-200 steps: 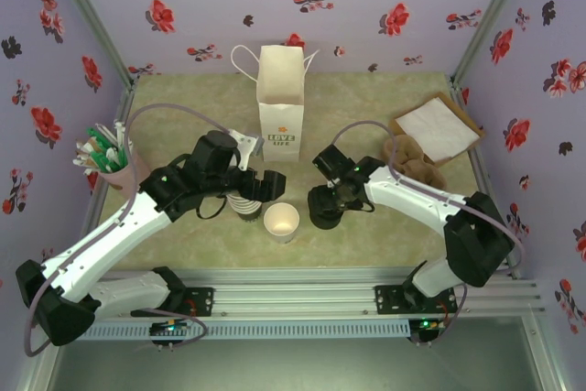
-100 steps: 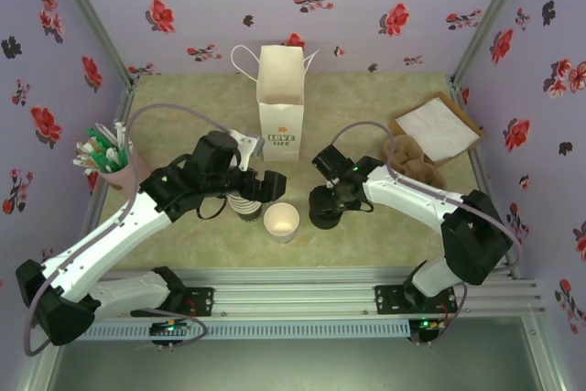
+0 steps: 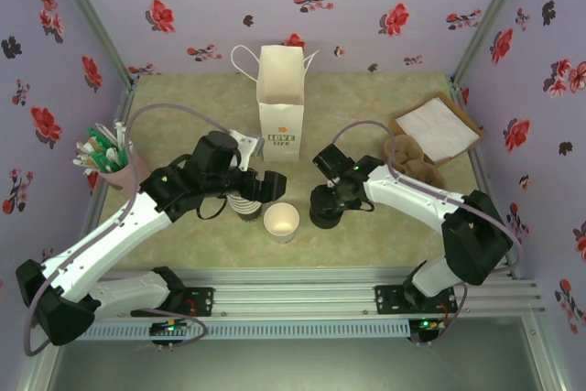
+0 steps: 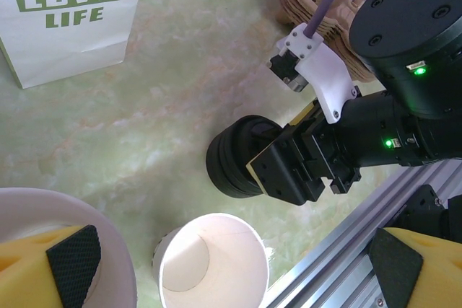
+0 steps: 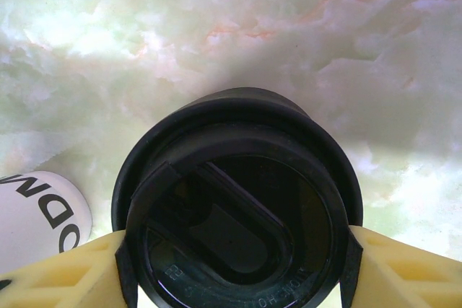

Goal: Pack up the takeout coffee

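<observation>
Coffee cup (image 3: 281, 222) — right jaws astride lids (image 5: 238, 236)

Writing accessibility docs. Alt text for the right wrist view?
Looking straight down on a black lid stack, with the right gripper's yellow jaws at either side of its top rim; whether they grip yet is unclear. A white printed cup edges in at lower left on the green marbled table.

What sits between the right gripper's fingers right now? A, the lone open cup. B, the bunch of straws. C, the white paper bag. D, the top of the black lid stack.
D: in the right wrist view, the right gripper's yellow fingers sit against both sides of the black lid stack.
</observation>
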Robot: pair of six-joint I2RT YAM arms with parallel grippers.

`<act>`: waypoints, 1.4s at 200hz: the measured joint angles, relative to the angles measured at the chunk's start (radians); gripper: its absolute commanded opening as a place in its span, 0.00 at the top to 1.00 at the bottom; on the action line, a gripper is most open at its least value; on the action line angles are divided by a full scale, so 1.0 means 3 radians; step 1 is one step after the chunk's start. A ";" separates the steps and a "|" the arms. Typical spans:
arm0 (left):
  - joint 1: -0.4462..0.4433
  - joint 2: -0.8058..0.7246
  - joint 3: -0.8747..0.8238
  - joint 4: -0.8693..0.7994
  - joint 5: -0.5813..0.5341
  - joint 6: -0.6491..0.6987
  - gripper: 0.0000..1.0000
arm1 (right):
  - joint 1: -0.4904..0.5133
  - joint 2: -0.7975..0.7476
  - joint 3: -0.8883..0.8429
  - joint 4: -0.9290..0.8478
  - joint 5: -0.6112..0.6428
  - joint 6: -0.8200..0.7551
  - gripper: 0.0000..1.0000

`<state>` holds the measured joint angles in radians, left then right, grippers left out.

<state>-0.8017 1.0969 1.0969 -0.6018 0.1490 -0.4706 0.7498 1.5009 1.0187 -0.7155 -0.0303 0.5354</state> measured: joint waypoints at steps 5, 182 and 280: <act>0.0000 0.0000 0.0000 0.0000 0.0000 0.0000 0.01 | -0.0005 -0.0005 0.0000 -0.0005 -0.0001 0.0001 0.35; -0.0334 0.0458 0.0347 0.0055 -0.0116 0.0081 0.65 | -0.0195 -0.0186 -0.0128 -0.0013 -0.0127 0.0093 0.35; -0.0371 0.0577 0.0373 0.0092 -0.0150 0.0085 0.62 | -0.0249 -0.0186 -0.0127 -0.0195 0.0090 0.0113 0.36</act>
<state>-0.9131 1.2701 1.2087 -0.5743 0.1040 -0.4450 0.6750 1.4452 0.9806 -0.7738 -0.0032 0.5694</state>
